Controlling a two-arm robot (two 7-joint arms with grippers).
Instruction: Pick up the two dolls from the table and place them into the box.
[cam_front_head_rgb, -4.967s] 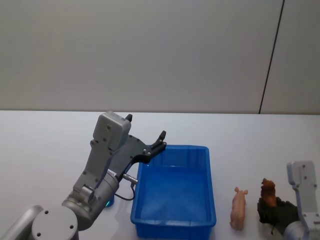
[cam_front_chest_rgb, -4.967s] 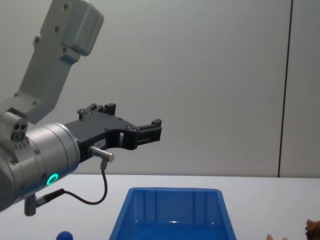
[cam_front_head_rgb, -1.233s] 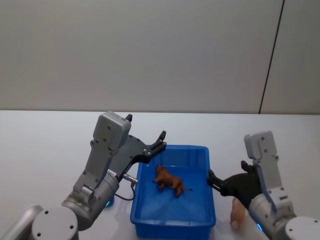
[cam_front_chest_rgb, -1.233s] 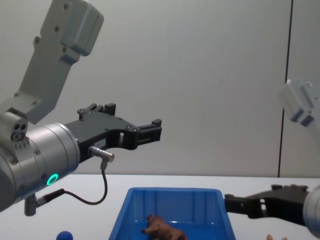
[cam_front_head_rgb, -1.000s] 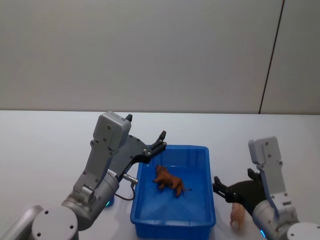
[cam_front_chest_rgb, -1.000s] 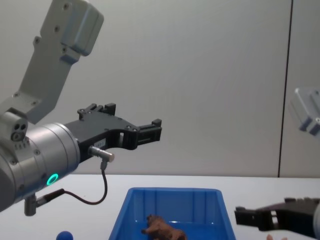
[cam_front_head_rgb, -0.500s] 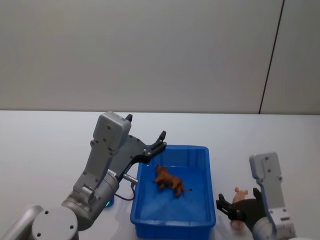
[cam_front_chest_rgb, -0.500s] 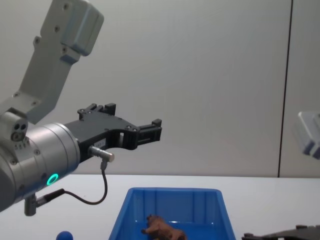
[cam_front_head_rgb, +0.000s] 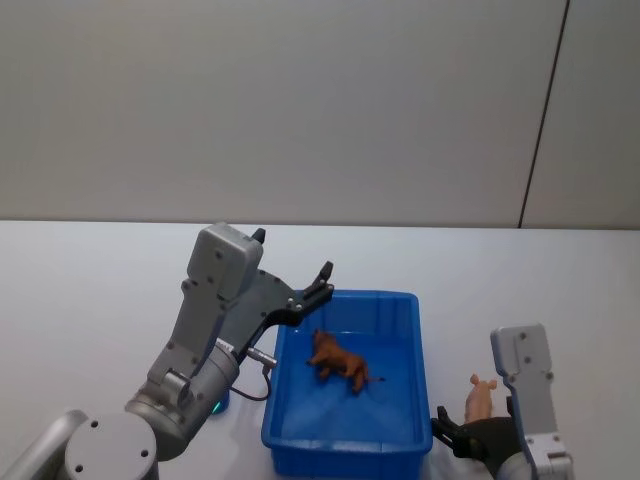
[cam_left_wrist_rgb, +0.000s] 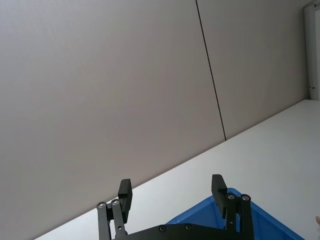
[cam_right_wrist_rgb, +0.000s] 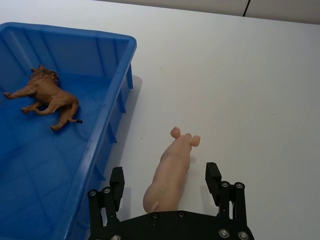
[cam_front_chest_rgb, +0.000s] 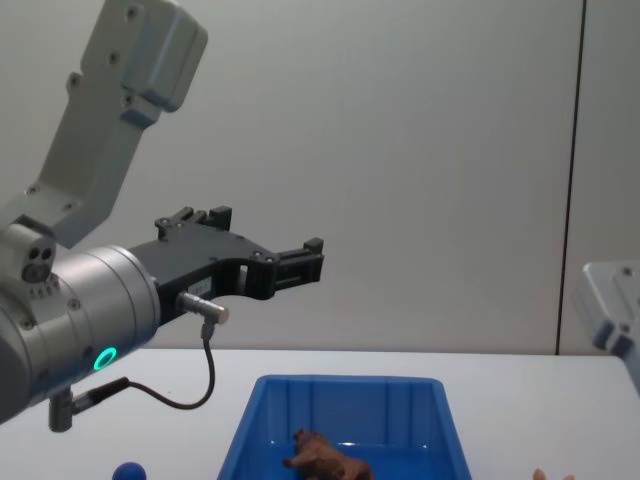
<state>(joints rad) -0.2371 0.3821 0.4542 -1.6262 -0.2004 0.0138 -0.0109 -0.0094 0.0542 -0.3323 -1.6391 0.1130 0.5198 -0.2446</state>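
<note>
The risk I see is a poor grip on the pink doll (cam_right_wrist_rgb: 172, 167). It looks smooth and rounded, and the right gripper (cam_right_wrist_rgb: 165, 172) straddles only its rear half, up to its middle. If the jaws close there, I'd expect the doll to squirt forward or swing nose-down on the lift. The other worry is the box (cam_right_wrist_rgb: 70, 31). Its wall stands close beside the doll, so the finger on that side could catch the ribs or nudge the bin as it comes down.

The pink doll lies on the white tabletop (cam_right_wrist_rgb: 240, 75) just beside the box, head pointing away from the right gripper. That gripper is spread wide and empty, one finger on each flank of the doll, neither visibly touching it. The brown doll (cam_right_wrist_rgb: 45, 95) already lies on its side inside the box. The left gripper (cam_left_wrist_rgb: 171, 184) hangs wide apart and empty, raised near the box's left rim, idle.
</note>
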